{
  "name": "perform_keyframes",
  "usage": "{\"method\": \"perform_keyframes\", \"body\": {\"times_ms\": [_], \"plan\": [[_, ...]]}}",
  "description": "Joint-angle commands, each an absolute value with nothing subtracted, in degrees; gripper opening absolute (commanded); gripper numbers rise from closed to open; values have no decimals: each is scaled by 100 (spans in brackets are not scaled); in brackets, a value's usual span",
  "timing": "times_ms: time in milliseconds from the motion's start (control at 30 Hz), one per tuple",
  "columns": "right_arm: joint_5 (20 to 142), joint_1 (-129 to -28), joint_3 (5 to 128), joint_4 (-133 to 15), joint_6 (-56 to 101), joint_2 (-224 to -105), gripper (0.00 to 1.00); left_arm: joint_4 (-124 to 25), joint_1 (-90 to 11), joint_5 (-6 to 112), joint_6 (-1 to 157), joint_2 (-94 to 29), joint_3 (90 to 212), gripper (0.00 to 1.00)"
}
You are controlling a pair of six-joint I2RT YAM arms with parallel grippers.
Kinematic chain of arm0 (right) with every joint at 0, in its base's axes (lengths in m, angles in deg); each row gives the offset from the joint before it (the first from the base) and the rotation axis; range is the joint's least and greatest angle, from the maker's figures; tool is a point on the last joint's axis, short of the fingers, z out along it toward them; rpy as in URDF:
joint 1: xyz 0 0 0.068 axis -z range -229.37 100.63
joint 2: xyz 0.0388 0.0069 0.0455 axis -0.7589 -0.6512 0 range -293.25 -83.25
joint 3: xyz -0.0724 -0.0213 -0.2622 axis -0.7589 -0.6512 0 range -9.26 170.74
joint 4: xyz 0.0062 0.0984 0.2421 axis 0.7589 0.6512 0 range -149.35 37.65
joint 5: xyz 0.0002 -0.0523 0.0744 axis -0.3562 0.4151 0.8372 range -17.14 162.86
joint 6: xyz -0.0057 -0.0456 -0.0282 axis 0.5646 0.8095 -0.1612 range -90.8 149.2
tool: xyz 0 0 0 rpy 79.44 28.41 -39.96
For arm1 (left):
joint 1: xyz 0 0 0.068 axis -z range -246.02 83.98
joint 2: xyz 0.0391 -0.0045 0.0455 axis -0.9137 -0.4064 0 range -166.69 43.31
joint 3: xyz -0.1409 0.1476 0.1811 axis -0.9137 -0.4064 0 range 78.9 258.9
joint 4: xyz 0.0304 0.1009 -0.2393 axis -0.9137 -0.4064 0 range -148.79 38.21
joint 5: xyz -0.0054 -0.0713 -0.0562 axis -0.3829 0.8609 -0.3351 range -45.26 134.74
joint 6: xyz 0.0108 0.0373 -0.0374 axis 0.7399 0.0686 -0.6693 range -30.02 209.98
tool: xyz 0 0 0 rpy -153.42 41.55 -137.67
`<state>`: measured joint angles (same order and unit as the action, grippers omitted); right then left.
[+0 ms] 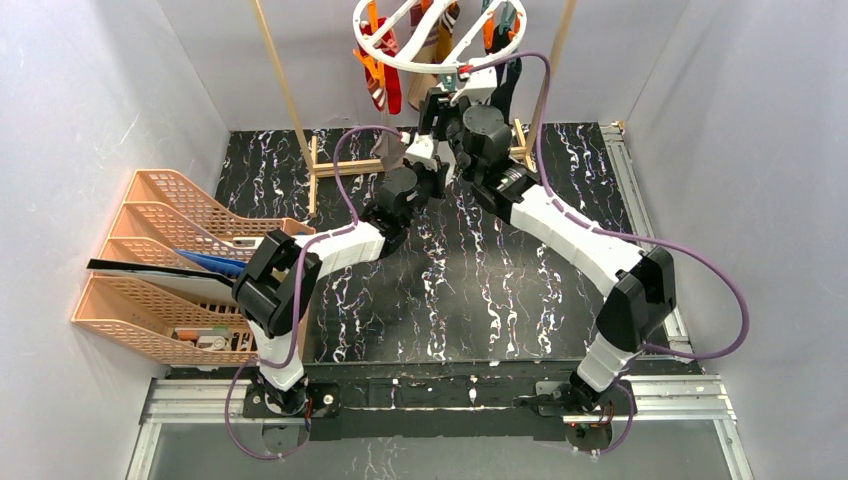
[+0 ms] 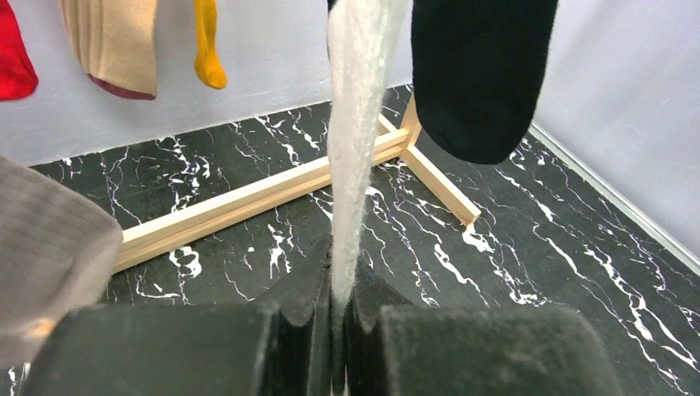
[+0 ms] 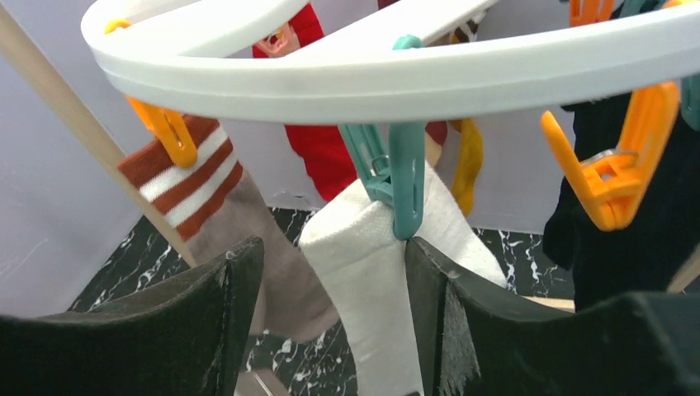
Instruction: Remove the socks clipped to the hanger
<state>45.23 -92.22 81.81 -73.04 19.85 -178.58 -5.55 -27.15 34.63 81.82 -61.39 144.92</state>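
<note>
Left gripper [image 2: 340, 330]: jaws clamped on the white sock [image 2: 355, 124], low on it; the fabric runs straight up out of the jaws as a narrow strip; black sock [image 2: 479, 74] hangs just right of that strip, above the jaws, clear of my fingers [image 2: 301, 322]; grey sock [image 2: 49, 247] sits close on the left of the jaws; beige sock [image 2: 115, 41], mustard sock [image 2: 208, 45] and red sock [image 2: 12, 58] hang further off, up and to the left; wooden rack foot [image 2: 248, 206] lies on the table [image 2: 536, 272] ahead of the jaws. Right gripper [image 3: 330, 247]: up at the hanger [image 3: 371, 82], jaws apart, nothing gripped; the white sock's top end sits in the gap between them, pinned by a teal clip [image 3: 400, 181] that hangs from the ring straight above the gap; right finger's tip is just beside the clip's lower end, contact cannot tell; left finger has a clear gap to the sock; striped sock [image 3: 186, 177] on an orange clip [image 3: 169, 132] is up-left of the jaws, behind the left finger; second orange clip [image 3: 615, 165] is up-right of the jaws, black fabric behind it. Overhead view: the hanger is at the far end with the socks on it; both arms reach in under it, the right gripper just below the ring, the left one lower.
</note>
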Motion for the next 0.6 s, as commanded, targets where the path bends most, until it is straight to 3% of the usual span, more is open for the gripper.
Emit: {"method": "perform_keyframes", "body": {"times_ms": [0, 233, 567], "plan": [[3936, -9365, 8741, -7860, 2382, -18112, 70, -442, -2690, 3347, 8120, -5778, 14415, 0], [2964, -9636, 8576, -8692, 3110, -18171, 70, -442, -2682, 3340, 8129, -5759, 14374, 0], [2513, -9661, 8458, -9320, 3473, -18279, 70, -433, -2687, 3362, 8093, -5811, 14361, 0]]}}
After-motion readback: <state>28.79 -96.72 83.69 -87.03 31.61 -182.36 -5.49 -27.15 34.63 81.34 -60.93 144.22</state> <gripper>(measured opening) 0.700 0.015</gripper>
